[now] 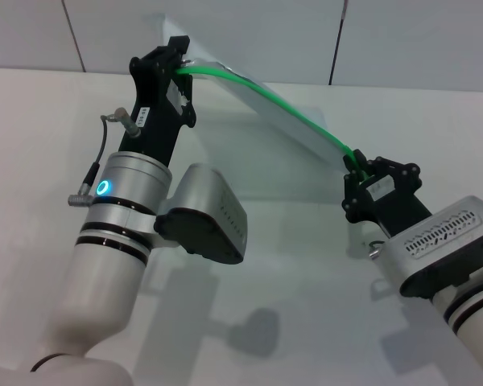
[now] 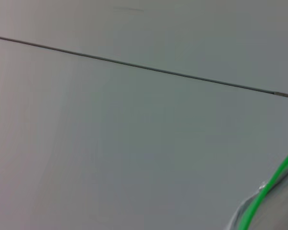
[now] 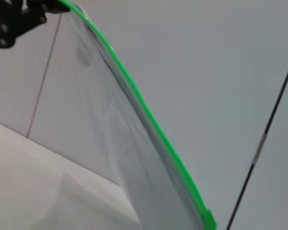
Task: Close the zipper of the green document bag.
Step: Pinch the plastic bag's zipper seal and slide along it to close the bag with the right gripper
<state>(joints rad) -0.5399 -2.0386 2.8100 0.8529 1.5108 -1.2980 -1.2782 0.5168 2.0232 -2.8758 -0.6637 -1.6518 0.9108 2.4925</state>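
I hold the green document bag (image 1: 286,121) lifted above the table (image 1: 306,281), my left gripper (image 1: 177,68) pinching one end of the zipper (image 1: 266,92). My right gripper (image 1: 360,170) is pinched at the other end, where the slider seems to sit. I judge the zipper nearly closed, so next I check it is fully shut.

My left gripper (image 1: 179,58) is matte black and angular, with a white label on its side. Behind its jaws sits a silver wrist ring with a glowing blue-ringed button, a grey cable and metal plug, a silver camera housing, then a white forearm with black bands. My right gripper (image 1: 361,170) matches, backed by a silver vented housing.
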